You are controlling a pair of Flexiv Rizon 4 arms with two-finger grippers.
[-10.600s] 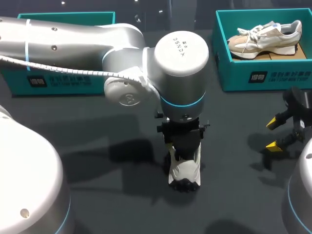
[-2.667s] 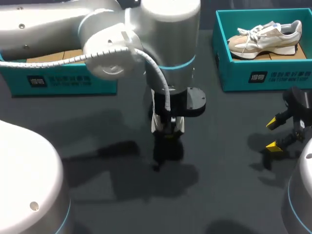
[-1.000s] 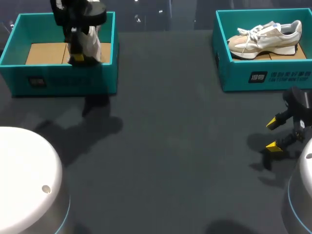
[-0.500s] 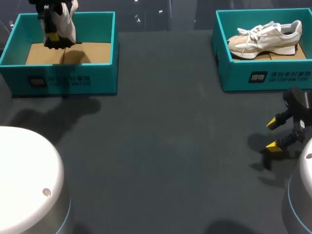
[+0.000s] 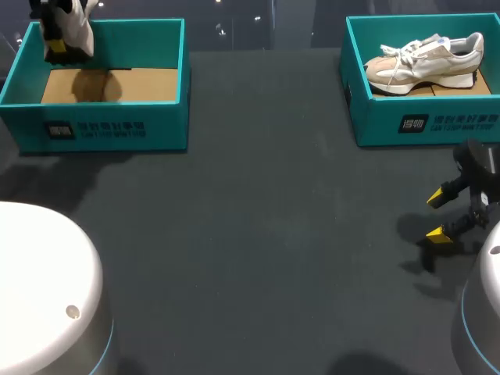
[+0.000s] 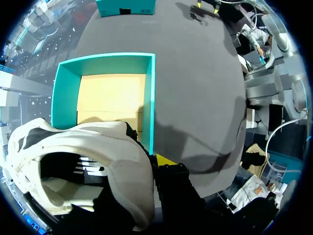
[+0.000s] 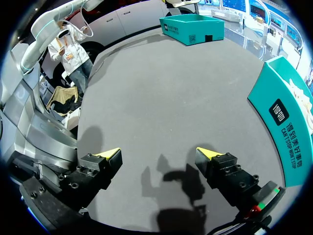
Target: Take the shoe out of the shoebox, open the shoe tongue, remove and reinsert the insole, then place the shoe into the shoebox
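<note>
Hanging at about ten o'clock in the head view, the white shoe was in the air over the far left corner of the left shoebox. It was not yet inside the box, whose cardboard floor lay bare beneath it. The left gripper appeared clenched on the rim of the shoe's opening. In the left wrist view one yellow fingertip pressed against the outside, while the other was hidden, probably inside the shoe. So the shoe was out of its box. Whether the middle steps of the task were finished could not be told from this moment. What plainly remained was lowering the shoe onto the cardboard and letting go. The right gripper hung at about four o'clock, low over the table, its fingers spread wide and holding nothing. At about one o'clock the right shoebox held a beige sneaker resting on its sole. The table was dark grey, flat and matte, and the two boxes stood well apart on it.
</note>
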